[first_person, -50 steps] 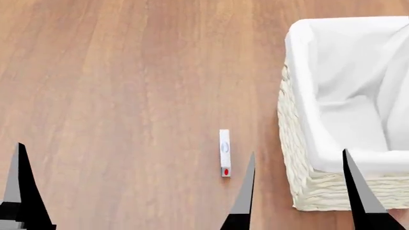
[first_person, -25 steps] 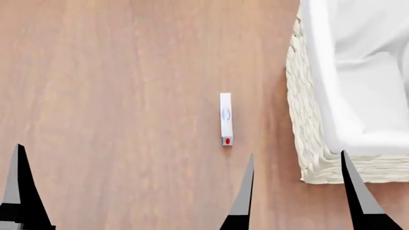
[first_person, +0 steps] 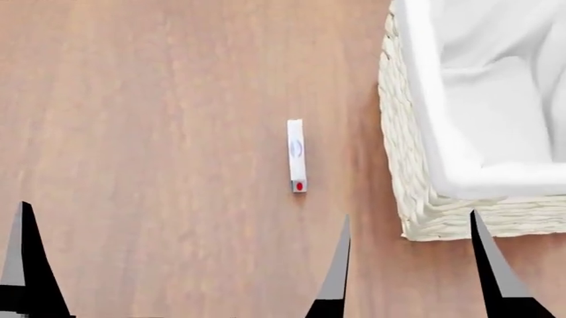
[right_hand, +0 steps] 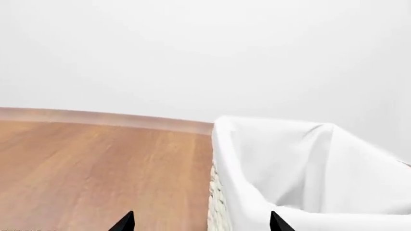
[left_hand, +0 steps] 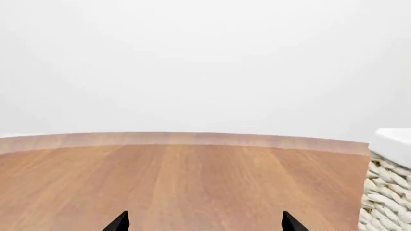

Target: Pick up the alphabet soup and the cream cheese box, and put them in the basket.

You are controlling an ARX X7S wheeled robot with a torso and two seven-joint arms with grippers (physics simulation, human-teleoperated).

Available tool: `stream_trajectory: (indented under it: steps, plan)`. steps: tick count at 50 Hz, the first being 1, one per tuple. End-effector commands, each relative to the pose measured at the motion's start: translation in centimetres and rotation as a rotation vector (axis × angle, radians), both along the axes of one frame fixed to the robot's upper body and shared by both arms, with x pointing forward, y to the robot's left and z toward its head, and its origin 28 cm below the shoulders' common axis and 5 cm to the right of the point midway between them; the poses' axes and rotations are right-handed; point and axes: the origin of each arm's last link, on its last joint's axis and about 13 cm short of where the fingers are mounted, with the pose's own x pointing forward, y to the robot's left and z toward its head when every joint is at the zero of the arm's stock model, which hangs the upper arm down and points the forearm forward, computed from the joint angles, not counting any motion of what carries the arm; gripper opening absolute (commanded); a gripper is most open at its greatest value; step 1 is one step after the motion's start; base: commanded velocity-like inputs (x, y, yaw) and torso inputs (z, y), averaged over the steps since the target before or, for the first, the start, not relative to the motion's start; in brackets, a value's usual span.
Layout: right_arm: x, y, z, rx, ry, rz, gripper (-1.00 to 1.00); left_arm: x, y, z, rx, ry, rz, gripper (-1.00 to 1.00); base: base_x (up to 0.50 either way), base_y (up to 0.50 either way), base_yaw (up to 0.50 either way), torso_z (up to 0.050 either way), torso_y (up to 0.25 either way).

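On the wooden table (first_person: 159, 132), near the middle of my head view, the cream cheese box (first_person: 296, 156) stands on its thin edge, its red mark at the end nearer to me. Beside it on my right, apart from it, sits the basket (first_person: 402, 165), its white cloth lining (first_person: 495, 99) folded over the wicker rim. My right claw (first_person: 411, 265) hovers with fingers spread wide and nothing between them, 1 tip close below the box, the other over the basket's near corner. My left claw (left_hand: 204, 224) is also spread open and holding nothing, above bare wood.
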Motion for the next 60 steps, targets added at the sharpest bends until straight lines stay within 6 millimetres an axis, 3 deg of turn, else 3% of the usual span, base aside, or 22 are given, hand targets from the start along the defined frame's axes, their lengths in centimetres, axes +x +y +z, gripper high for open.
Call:
stream_trajectory:
  steps: [1,60]
  plan:
    - [-0.05,-0.07,0.18,0.001,0.005,0.000,1.00,0.02,-0.07,0.00,-0.001,-0.001,-0.002,1.00,0.00,0.00,-0.28,0.000,0.000]
    - [-0.48,-0.04,0.50,0.001,0.007,0.018,1.00,-0.23,-0.05,0.21,-0.011,-0.006,0.006,1.00,0.00,0.00,-0.33,0.000,0.000]
